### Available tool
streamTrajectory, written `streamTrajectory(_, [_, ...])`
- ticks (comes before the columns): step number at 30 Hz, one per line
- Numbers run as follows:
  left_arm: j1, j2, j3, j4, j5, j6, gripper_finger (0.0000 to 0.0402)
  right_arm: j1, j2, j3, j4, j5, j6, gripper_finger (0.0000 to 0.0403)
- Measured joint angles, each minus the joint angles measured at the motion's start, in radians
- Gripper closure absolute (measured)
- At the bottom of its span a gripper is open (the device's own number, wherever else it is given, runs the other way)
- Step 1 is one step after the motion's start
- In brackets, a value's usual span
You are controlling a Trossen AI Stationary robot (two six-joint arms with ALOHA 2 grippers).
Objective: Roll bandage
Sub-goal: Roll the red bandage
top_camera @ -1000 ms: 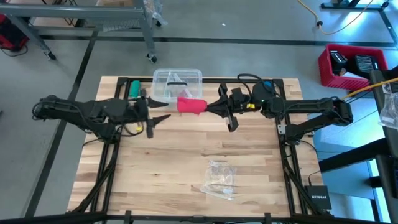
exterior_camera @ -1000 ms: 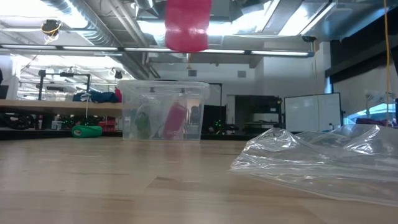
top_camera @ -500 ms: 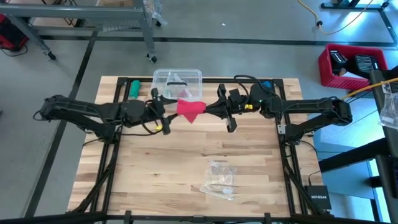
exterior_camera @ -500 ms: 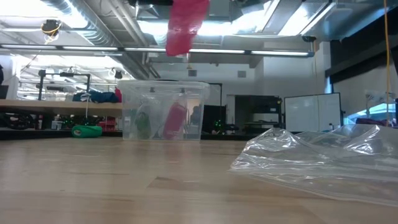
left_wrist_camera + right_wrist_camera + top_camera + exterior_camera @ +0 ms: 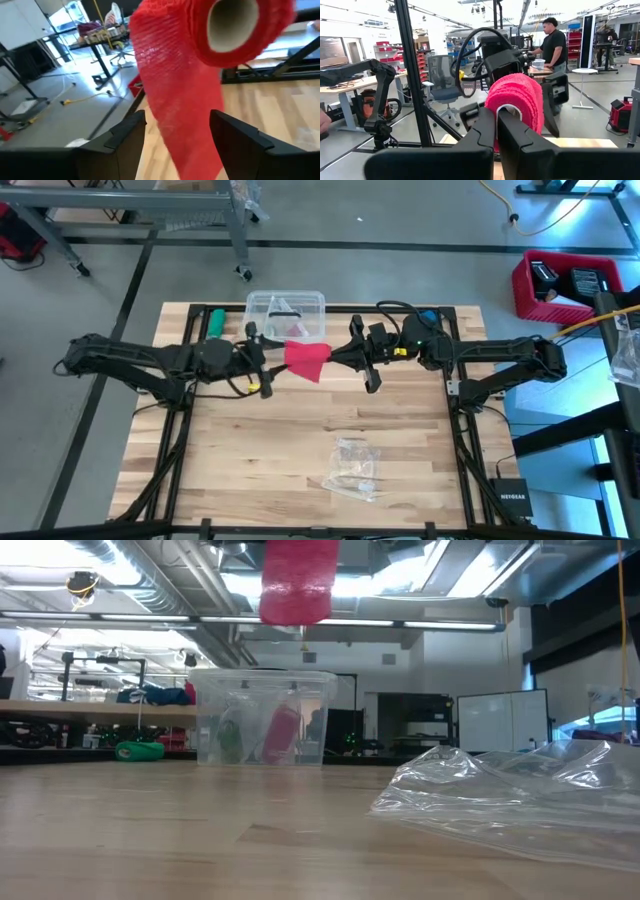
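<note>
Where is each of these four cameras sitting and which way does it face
High view: overhead, looking straight down on the table; both arms show.
Low view: at tabletop height, looking across to the clear box; no arm visible.
Left wrist view: on the left arm, facing the bandage between its open fingers.
Right wrist view: on the right arm, over its shut fingers pinching the roll.
Shared: every view shows the raised bandage.

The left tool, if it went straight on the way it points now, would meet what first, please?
Most likely the bandage: its hanging tail already lies between the left tool's open fingers, with the roll beyond, held by the right tool.
</note>
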Motion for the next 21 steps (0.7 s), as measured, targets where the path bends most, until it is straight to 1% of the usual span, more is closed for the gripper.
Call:
streamTrajectory(4, [0.018,0.031,0.000,0.066,0.002,0.043,0.0188,0.000,0.000,0.000,0.000,0.000,0.000,0.0394])
streamTrajectory(6, [0.027,0.043,0.000,0.102,0.037,0.068,0.0190,0.000,0.000,0.000,0.000,0.000,0.000,0.0394])
streamTrajectory(8, [0.037,0.059,0.000,0.134,0.082,0.074,0.0200,0.000,0.000,0.000,0.000,0.000,0.000,0.0394])
streamTrajectory(10, [0.046,0.071,0.000,0.140,0.100,0.076,0.0217,0.000,0.000,0.000,0.006,0.000,0.000,0.0394])
streamTrajectory(12, [0.052,0.082,0.000,0.147,0.101,0.075,0.0240,0.000,0.000,0.000,0.015,0.000,-0.001,0.0394])
streamTrajectory(14, [0.056,0.093,0.000,0.191,0.100,0.083,0.0271,0.000,0.001,0.000,0.026,0.000,-0.001,0.0394])
streamTrajectory(18, [0.057,0.114,0.000,0.293,0.096,0.126,0.0350,0.000,0.010,0.000,0.047,0.000,-0.001,0.0394])
streamTrajectory(20, [0.063,0.134,0.000,0.322,0.057,0.147,0.0386,0.001,0.011,-0.001,0.058,0.000,0.002,0.0394])
streamTrajectory(21, [0.067,0.145,0.000,0.342,0.032,0.150,0.0393,0.001,0.011,-0.001,0.071,0.001,0.006,0.0394])
